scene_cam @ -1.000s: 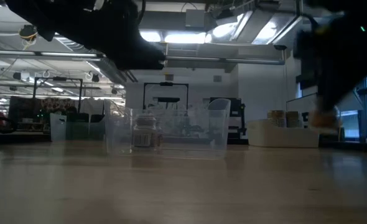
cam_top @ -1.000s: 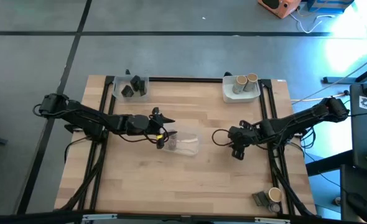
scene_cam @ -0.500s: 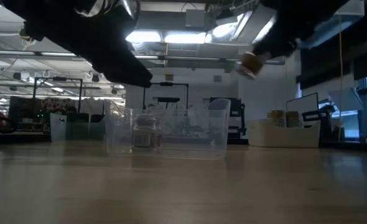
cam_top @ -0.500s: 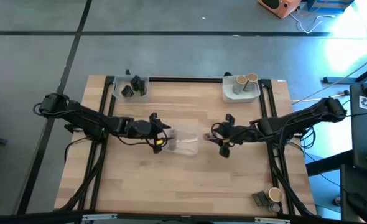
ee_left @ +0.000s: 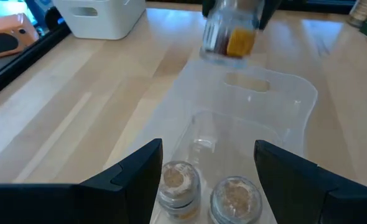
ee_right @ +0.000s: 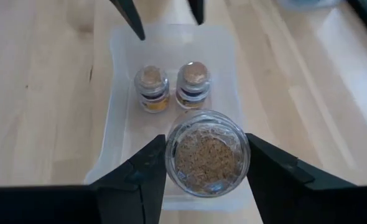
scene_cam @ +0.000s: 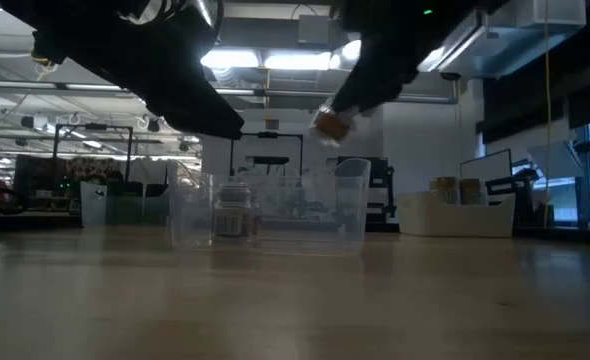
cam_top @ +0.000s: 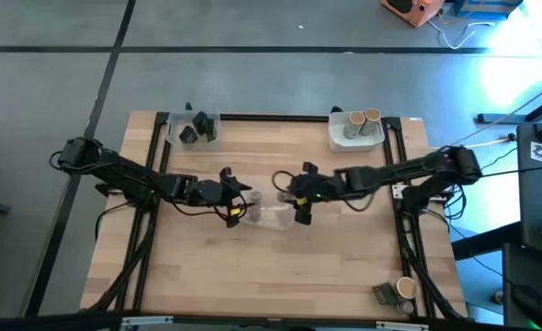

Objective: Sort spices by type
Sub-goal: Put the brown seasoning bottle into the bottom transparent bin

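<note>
Right tool (ee_right: 202,163) over wooden table (cam_top: 344,267)

Two dark, slender jointed arms trail thin black cables. The left tool (cam_top: 237,196) carries a small yellow mark; both tools end in flat, tapering black fingers (ee_right: 140,174).

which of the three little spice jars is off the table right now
The spice jar gripped in the right claw, held above the clear tray; the other two jars stand inside it.
</note>
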`<control>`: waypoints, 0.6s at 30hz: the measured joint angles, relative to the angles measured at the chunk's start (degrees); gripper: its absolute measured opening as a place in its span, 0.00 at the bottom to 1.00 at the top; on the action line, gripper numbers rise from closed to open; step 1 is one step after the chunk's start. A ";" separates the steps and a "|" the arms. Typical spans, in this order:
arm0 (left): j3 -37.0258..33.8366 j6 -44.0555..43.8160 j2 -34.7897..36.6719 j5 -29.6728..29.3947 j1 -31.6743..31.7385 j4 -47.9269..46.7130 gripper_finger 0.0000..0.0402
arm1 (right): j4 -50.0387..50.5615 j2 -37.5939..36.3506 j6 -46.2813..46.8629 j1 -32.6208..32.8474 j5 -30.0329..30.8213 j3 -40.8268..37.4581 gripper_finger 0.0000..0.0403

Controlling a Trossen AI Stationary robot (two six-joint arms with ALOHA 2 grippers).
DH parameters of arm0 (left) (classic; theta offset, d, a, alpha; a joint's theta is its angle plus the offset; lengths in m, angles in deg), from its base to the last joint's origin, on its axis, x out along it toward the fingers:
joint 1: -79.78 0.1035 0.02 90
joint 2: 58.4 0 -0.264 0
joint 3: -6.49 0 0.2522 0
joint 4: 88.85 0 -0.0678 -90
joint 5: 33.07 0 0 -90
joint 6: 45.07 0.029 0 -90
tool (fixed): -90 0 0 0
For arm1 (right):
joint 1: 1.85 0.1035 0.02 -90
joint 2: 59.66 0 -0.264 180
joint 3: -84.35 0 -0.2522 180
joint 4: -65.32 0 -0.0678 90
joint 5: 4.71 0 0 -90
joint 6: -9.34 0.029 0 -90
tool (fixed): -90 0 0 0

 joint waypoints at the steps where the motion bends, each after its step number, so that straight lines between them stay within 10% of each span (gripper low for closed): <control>1: 0.00 0.00 0.00 -0.22 0.00 -0.17 0.59 | 0.53 1.32 -0.47 -0.59 -0.98 1.07 0.46; 18: -0.02 0.48 0.00 -0.28 0.00 -0.33 0.59 | 1.59 15.58 -1.74 -3.82 -5.39 4.52 0.46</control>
